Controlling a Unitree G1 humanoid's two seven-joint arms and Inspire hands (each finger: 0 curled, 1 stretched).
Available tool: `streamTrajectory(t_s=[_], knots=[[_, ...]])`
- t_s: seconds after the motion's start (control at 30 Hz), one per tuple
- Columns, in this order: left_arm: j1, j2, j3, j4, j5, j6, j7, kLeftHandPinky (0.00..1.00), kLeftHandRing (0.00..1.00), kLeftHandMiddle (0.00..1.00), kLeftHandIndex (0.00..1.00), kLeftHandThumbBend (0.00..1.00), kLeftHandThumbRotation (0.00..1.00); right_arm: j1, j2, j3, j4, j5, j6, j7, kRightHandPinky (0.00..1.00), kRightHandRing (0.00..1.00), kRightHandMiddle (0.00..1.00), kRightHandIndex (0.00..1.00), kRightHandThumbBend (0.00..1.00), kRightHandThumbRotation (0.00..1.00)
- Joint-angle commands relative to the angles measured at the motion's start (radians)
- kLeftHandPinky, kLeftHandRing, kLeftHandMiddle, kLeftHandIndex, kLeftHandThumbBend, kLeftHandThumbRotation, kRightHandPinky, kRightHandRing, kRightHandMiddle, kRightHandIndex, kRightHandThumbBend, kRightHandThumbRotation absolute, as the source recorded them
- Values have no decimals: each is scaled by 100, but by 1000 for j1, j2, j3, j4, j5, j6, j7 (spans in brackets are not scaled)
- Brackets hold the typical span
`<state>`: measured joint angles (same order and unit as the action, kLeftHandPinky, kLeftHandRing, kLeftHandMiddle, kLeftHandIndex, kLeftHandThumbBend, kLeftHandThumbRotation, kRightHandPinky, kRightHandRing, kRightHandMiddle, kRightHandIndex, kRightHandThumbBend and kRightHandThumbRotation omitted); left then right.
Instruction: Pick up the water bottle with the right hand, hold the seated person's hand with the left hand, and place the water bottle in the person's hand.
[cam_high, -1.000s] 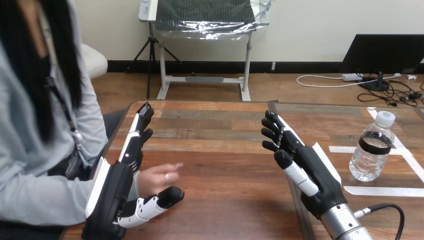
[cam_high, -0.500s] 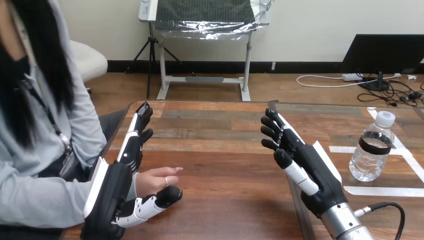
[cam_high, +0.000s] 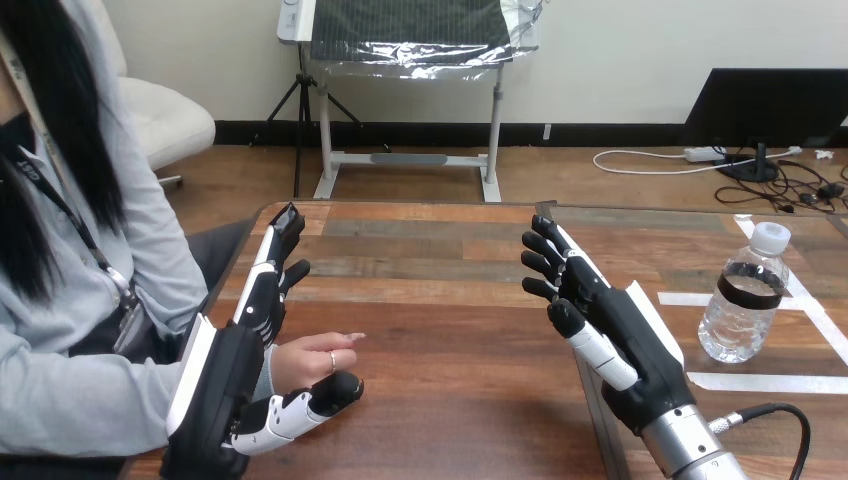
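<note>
A lab — tape marks (cam_high: 742, 381) on the wooden table (cam_high: 450, 330).

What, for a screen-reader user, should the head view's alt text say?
The robot's left hand stands open at the left of the wooden table, the seated person's hand lying between its straight fingers and thumb. Its right hand is open too, apart from the upright water bottle standing farther right.
</note>
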<state>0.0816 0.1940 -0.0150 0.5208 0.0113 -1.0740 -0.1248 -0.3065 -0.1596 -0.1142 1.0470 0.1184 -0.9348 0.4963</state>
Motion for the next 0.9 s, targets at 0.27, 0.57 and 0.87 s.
streamTrajectory(t_s=[0.27,0.57,0.87], knots=[[-40,-1,15,-1,-13,-4,-5,93,100,100,100,100,71,-50,-12,-8,-46,-13,-67,-39,89,94,95,97,100,79],[-45,3,16,8,-17,-15,-10,92,100,100,100,100,70,-73,-22,-29,-49,18,-95,-49,88,93,94,96,100,74],[-39,3,20,-3,-24,-6,-16,92,100,100,100,100,70,-105,-40,-56,-54,54,-97,-61,87,91,92,95,100,66]])
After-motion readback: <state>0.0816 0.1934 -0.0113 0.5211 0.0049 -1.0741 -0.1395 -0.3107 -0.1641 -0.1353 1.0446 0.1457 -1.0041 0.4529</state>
